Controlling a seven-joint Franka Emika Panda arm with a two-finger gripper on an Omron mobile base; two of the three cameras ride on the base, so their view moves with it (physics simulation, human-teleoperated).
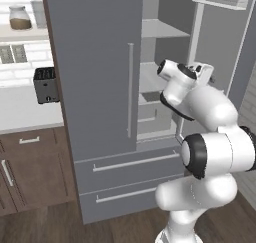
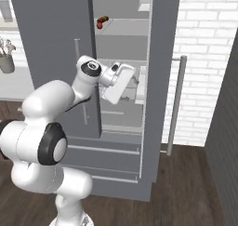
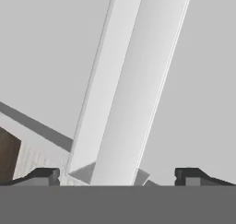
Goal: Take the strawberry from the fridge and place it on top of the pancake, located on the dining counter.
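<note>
On the far left of the left base view, a glass jar with brown contents (image 1: 20,17) sits on a high shelf against white brick tile. Below it a dark grey boxy toaster (image 1: 46,85) stands on the white worktop (image 1: 25,112) over dark brown cabinets (image 1: 30,167). Next comes the tall matte grey fridge (image 1: 95,72): its left door is shut, with a long slim vertical handle (image 1: 130,89), and two drawers lie beneath. The right door (image 1: 220,42) is swung open, showing grey shelves.

In the right base view a pale holder of utensils (image 2: 6,57) stands at the left edge. My white arm reaches toward the open fridge compartment, my hand just in front of the middle shelves. High on an upper shelf, near its left edge and well above my hand, sits the tiny bright red strawberry (image 2: 99,21), with a small orange-brown item (image 2: 105,19) just beside it.

In the hand view my gripper (image 3: 117,176) has its two dark fingertips (image 3: 44,175) spread wide apart, holding nothing; a pale grey upright edge runs tilted between them.
</note>
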